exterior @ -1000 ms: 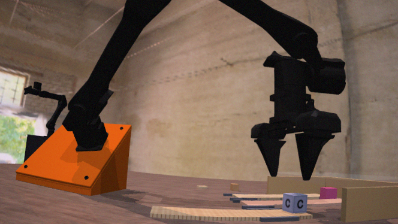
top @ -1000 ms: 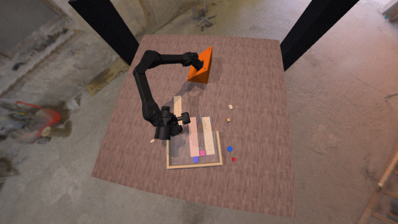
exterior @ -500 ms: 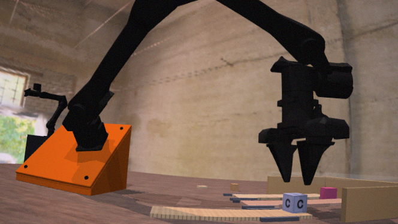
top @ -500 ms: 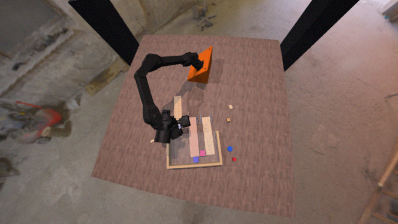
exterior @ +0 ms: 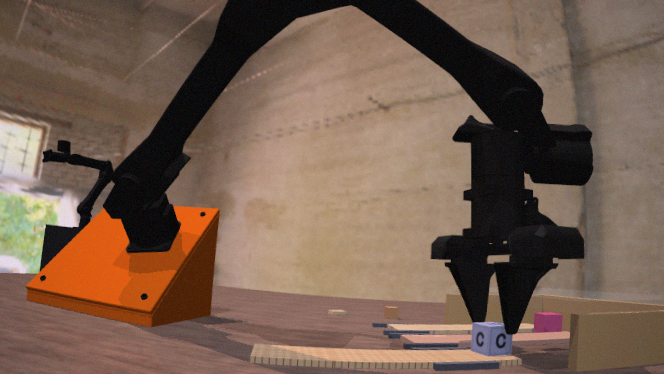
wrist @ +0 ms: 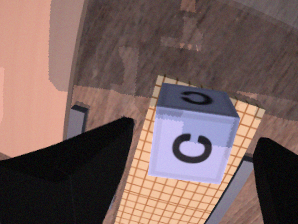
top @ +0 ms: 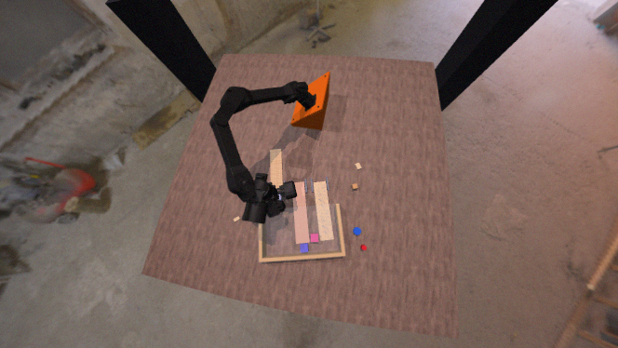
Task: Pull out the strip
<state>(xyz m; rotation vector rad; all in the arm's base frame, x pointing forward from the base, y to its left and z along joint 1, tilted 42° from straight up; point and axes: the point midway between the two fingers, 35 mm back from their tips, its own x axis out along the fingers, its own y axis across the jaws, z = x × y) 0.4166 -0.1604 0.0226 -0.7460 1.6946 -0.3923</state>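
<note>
The labelled cube [exterior: 491, 342] [wrist: 187, 150], pale blue with a dark letter C, rests on the end of the gridded tan strip [top: 275, 160] [exterior: 350, 356] [wrist: 145, 205] that is nearer the walled frame. This strip reaches farther toward the robot's base than the pink strip [top: 301, 209] [exterior: 540, 337] [wrist: 22, 60] and the speckled cream strip [top: 322, 205]. My gripper [top: 280, 197] [exterior: 495, 328] [wrist: 196, 139] points down, partly open, with one finger on each side of the cube. In the wrist view gaps show between the fingers and the cube. The arm mostly hides the cube in the top view.
The low wooden frame [top: 302, 258] [exterior: 615, 340] surrounds the strips' far ends. A magenta cube [top: 315, 237] [exterior: 548, 322] and a blue cube [top: 303, 247] lie inside it. Dark guide rails flank the strips. A blue disc [top: 356, 231], a red piece [top: 364, 247] and small wooden blocks lie outside.
</note>
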